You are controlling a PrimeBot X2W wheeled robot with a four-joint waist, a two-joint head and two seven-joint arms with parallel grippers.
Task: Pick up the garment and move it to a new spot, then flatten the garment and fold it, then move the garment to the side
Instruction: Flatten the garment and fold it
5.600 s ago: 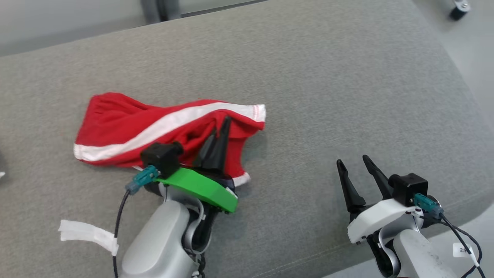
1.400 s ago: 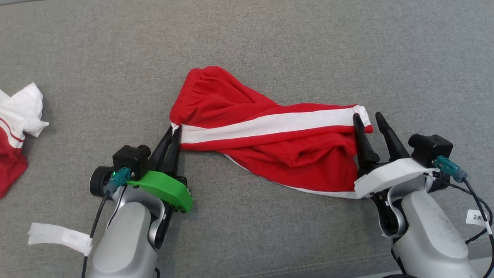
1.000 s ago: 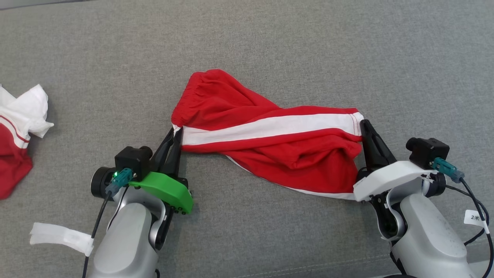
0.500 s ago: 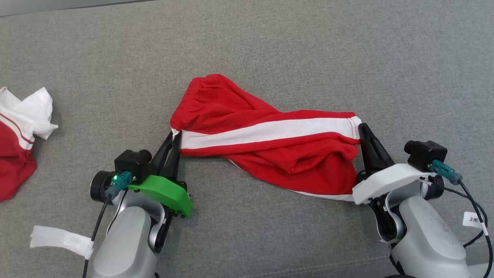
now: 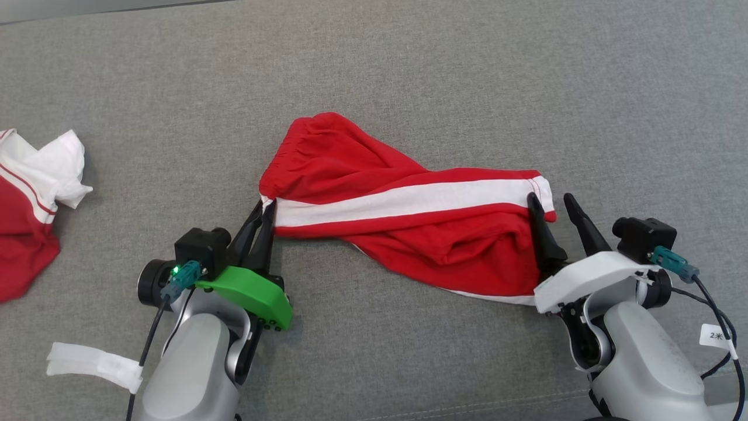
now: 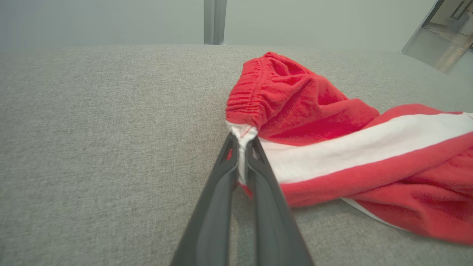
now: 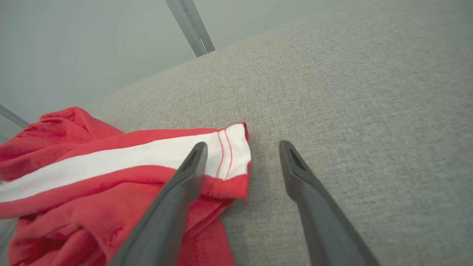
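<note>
The garment point(image 5: 409, 228), a pair of red shorts with a broad white stripe, is laid near the middle of a grey upholstered surface point(image 5: 467, 70). Its long axis is set across the head view, left to right, with a slight tilt. The gathered elastic waistband is turned to the left and far side, and the stitched leg hem is turned to the right. The white stripe is run along that axis from end to end. The cloth is bunched and creased below the stripe.

The white corner at the waistband end is pinched by the left gripper point(image 5: 266, 204), whose jaws are pressed together on it. The right gripper point(image 5: 549, 197) is placed at the hem end with its jaws spread. One finger is seen over the hem and the other over bare upholstery.

A second red-and-white garment point(image 5: 29, 222) is crumpled at the far left edge. A white tag point(image 5: 714, 336) is fixed to the right arm's cable; a "2" and one further character can be read on it.
</note>
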